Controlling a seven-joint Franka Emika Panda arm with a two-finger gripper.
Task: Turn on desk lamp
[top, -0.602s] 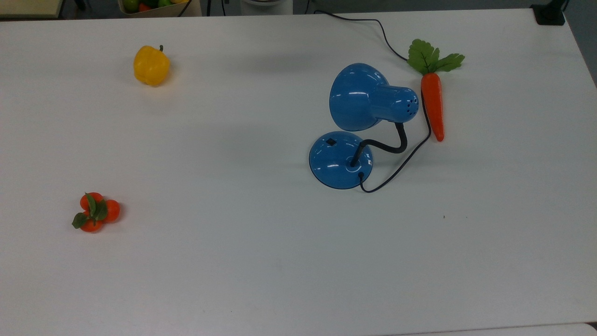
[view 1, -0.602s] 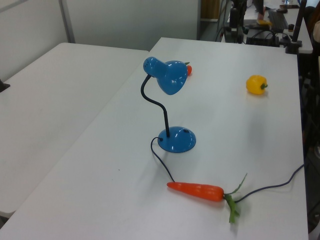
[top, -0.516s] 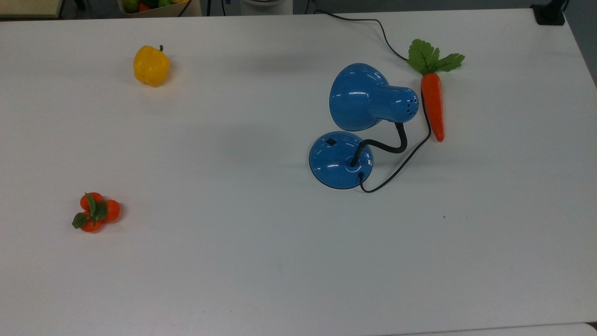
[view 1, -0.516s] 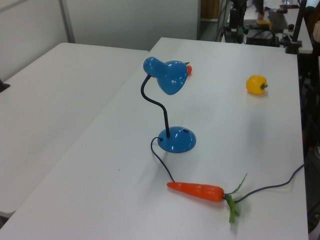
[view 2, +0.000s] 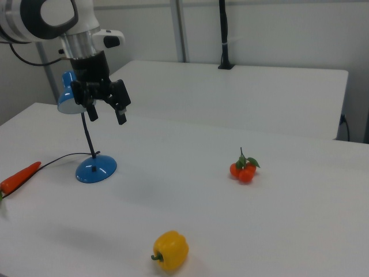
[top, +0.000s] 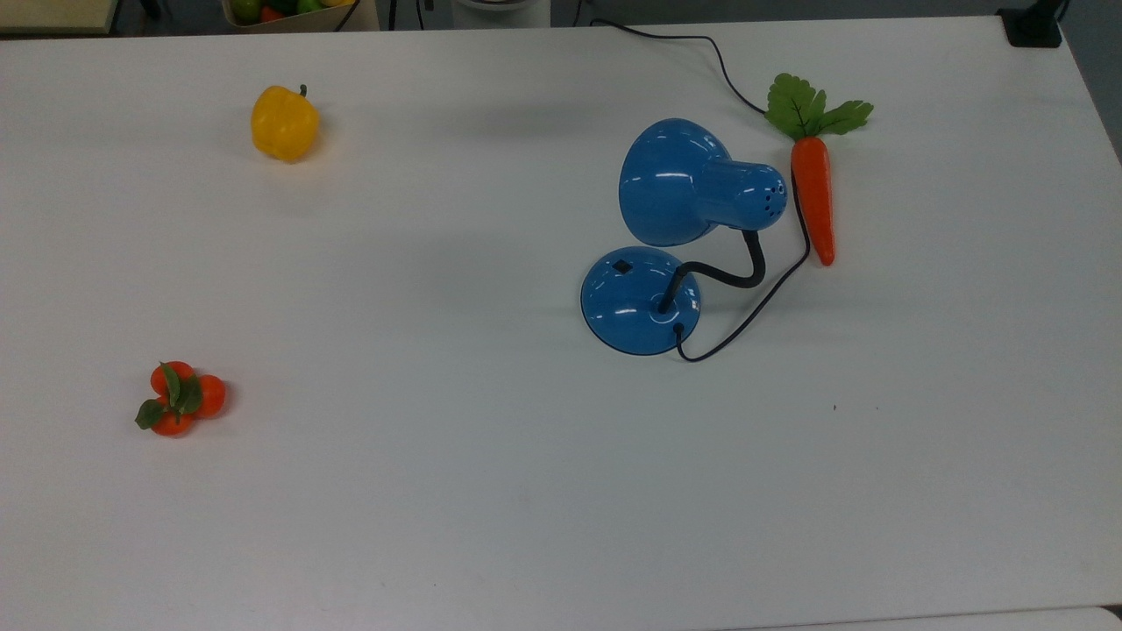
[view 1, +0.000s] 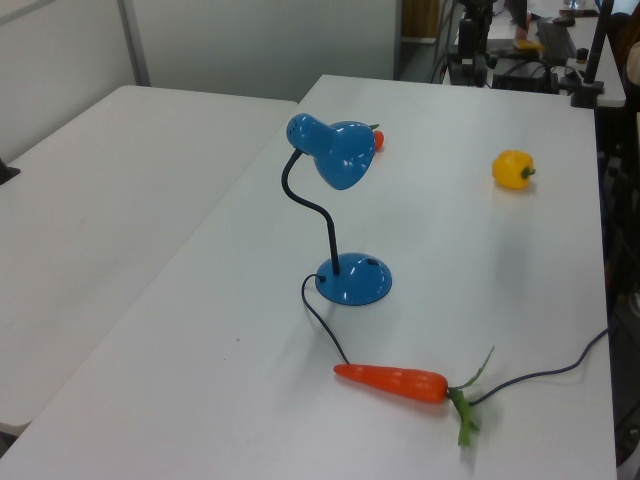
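A glossy blue desk lamp (top: 666, 237) with a bell-shaped shade stands on the white table (top: 491, 491), in the top view's right half. Its round domed base (top: 640, 301) carries a small black square switch (top: 621, 265) on the side toward the top view's upper left, and a bendy black neck (top: 734, 272) curves up from the base to the shade (top: 671, 181). A thin black cord (top: 754, 311) leaves the base, loops toward the top view's right and runs off past the far edge of the table.

An orange toy carrot (top: 813, 197) with green leaves lies just beside the lamp on the top view's right, close against the cord. A yellow bell pepper (top: 283, 123) sits well apart at the top view's upper left, and a cluster of small orange fruits with green leaves (top: 178, 399) sits at the top view's lower left.

In the left view the lamp (view 1: 340, 215) stands mid-table with the carrot (view 1: 395, 381) in front of it and the pepper (view 1: 513, 169) behind to the left view's right.

In the right view the robot's black two-finger gripper (view 2: 105, 108) hangs in the air beside the lamp's shade (view 2: 68, 98), above the table and to the right view's right of the base (view 2: 96, 169). Its jaws stand apart with nothing between them, touching neither lamp nor table.
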